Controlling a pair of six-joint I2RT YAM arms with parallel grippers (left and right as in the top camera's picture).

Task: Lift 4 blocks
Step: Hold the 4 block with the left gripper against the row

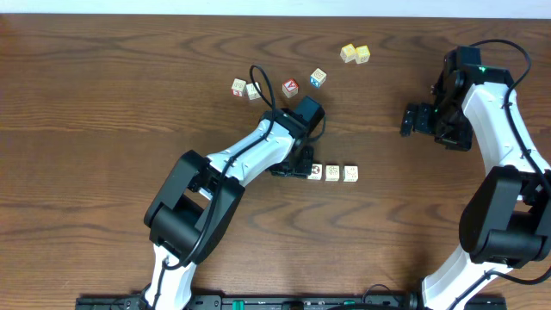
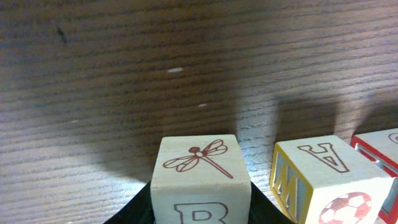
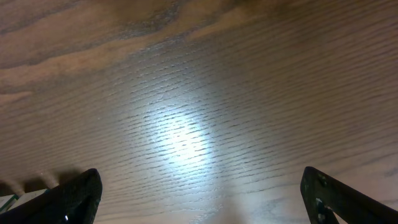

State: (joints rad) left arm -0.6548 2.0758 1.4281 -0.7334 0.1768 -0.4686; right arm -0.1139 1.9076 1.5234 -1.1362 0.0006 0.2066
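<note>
My left gripper [image 1: 293, 166] is shut on a cream block [image 2: 200, 180] with a dragonfly on top and a letter B on its near face. Its dark fingers [image 2: 140, 210] press the block's two sides. I cannot tell whether this block is off the table. Just right of it stands a block with an A and a football [image 2: 323, 180], then a red-edged one [image 2: 379, 149]. From overhead, a row of three blocks [image 1: 332, 173] lies right of the left gripper, whose own block is hidden beneath it. My right gripper [image 1: 405, 120] hangs open over bare wood, fingers [image 3: 78, 196] wide apart.
Two more cream cubes [image 1: 245, 89] lie behind the left arm. A red-faced cube [image 1: 290, 87] and a blue-faced cube [image 1: 318, 77] sit beside them. Two pale yellow cubes [image 1: 355, 53] lie at the back. The table's far edge [image 1: 275, 15] runs along the top.
</note>
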